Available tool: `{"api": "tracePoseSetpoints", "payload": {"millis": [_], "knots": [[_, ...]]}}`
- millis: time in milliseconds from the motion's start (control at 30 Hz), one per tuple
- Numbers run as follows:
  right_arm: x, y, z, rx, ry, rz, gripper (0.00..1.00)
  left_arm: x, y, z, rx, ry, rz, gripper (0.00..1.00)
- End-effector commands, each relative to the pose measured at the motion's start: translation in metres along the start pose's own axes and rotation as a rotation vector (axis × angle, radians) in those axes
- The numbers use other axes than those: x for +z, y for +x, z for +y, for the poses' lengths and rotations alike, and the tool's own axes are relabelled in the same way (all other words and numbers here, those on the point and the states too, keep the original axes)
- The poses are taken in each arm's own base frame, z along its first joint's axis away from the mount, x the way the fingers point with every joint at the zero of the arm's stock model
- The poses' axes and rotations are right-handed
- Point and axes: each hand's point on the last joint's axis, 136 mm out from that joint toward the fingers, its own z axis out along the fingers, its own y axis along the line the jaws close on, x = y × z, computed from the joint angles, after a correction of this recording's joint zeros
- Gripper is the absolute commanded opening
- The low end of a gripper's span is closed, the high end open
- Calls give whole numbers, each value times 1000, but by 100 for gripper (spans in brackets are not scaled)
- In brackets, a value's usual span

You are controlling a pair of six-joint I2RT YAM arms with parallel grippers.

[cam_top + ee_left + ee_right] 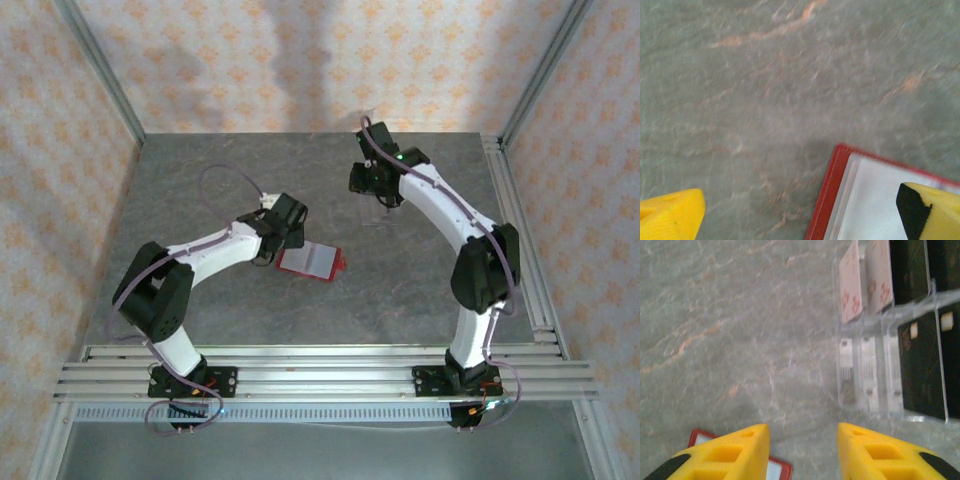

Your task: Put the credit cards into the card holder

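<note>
Two yellow fingers of my left gripper [800, 212] stand wide apart, released and holding nothing. One of them, with a black pad, sits over the card holder [827, 200], a flat red wallet lying open on the table [765, 100] with its pale, smooth lining up. I cannot tell if they touch. My right gripper [802, 440] is likewise spread and empty, its ribbed yellow fingers above grey stone-look tabletop veined in orange. Just beyond stands one clear plastic stand [870, 390] holding dark cards [922, 365]. Their print is too blurred to read.
</note>
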Motion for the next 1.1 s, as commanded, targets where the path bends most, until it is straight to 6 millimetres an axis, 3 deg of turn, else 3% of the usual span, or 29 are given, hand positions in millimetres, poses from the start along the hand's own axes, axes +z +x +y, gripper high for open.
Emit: {"api": "tracePoseSetpoints", "payload": {"millis": [0, 200, 500, 667, 1067], "knots": [[27, 12, -30, -36, 142, 108, 40, 4, -17, -7, 43, 19, 30, 100], [54, -13, -37, -28, 176, 111, 40, 30, -37, -15, 60, 12, 77, 100], [92, -32, -43, -47, 228, 128, 37, 59, -41, -22, 83, -9, 120, 100], [106, -39, -52, -33, 254, 119, 36, 61, -44, -22, 79, -9, 122, 100], [139, -33, -59, -63, 267, 138, 33, 53, -49, -21, 69, -5, 107, 100]]}}
